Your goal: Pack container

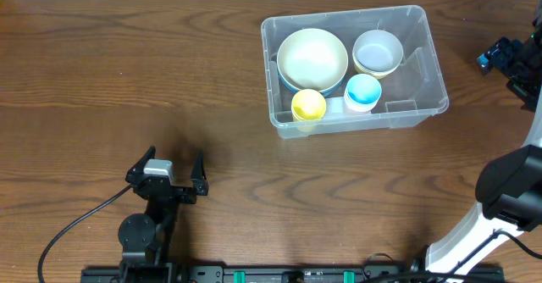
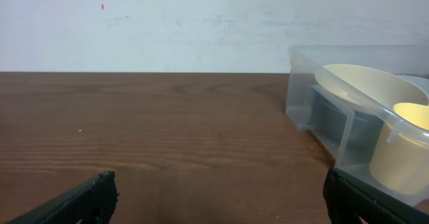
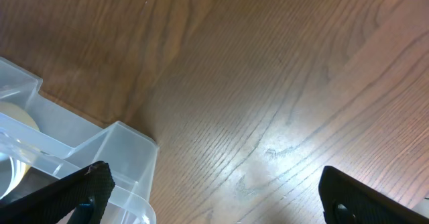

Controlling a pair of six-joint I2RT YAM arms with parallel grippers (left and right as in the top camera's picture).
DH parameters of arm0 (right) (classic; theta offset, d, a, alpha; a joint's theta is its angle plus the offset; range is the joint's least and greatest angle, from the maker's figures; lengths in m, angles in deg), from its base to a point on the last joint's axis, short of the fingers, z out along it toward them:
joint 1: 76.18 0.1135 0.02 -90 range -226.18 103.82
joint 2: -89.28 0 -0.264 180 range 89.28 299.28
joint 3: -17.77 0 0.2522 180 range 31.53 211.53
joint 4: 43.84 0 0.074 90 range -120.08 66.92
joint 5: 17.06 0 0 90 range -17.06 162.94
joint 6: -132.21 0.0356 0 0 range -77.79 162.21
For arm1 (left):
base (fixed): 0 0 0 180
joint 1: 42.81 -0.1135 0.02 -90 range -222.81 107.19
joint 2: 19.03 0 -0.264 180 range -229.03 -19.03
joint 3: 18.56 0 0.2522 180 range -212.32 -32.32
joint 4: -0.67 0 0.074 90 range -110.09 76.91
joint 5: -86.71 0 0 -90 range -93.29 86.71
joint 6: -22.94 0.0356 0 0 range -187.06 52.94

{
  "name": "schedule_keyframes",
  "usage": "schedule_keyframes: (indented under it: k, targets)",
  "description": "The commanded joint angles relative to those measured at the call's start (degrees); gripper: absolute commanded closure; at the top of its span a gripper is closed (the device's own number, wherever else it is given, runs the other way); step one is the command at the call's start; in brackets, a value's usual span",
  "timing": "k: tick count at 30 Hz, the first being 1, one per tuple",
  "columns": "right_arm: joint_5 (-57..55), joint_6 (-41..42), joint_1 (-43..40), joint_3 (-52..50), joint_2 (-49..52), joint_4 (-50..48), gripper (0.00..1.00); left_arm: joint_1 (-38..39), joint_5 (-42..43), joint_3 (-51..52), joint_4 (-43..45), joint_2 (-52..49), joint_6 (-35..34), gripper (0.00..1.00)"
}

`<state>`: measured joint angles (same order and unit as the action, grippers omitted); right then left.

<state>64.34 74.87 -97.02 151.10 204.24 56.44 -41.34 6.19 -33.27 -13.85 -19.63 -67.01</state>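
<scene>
My left fingers [image 2: 87, 198] are spread wide and hold nothing; they sit high over the table [image 1: 102, 80], well apart from the container [image 1: 415, 84]. My right fingers [image 3: 87, 190] are likewise spread and unloaded, just beside the container's corner. The container stands at the far right of the table. It holds a large cream bowl [image 1: 312, 57], a small white bowl [image 1: 378, 52], a yellow cup [image 1: 308, 105] and a blue cup [image 1: 362, 91]. No loose item shows outside it. Judgement: packing appears complete or nearly so.
</scene>
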Motion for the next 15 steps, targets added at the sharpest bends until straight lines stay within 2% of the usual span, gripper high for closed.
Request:
schedule_keyframes:
  k: [1, 15]
  targets:
    - [-0.4, 0.7, -0.2, -0.1, -0.3, 0.0, 0.01, -0.4, 0.4, 0.7, -2.4, -0.3, 0.8, 0.02]
    - [-0.4, 0.7, -0.2, -0.1, -0.3, 0.0, 0.01, -0.4, 0.4, 0.7, -2.4, -1.6, 0.8, 0.02]
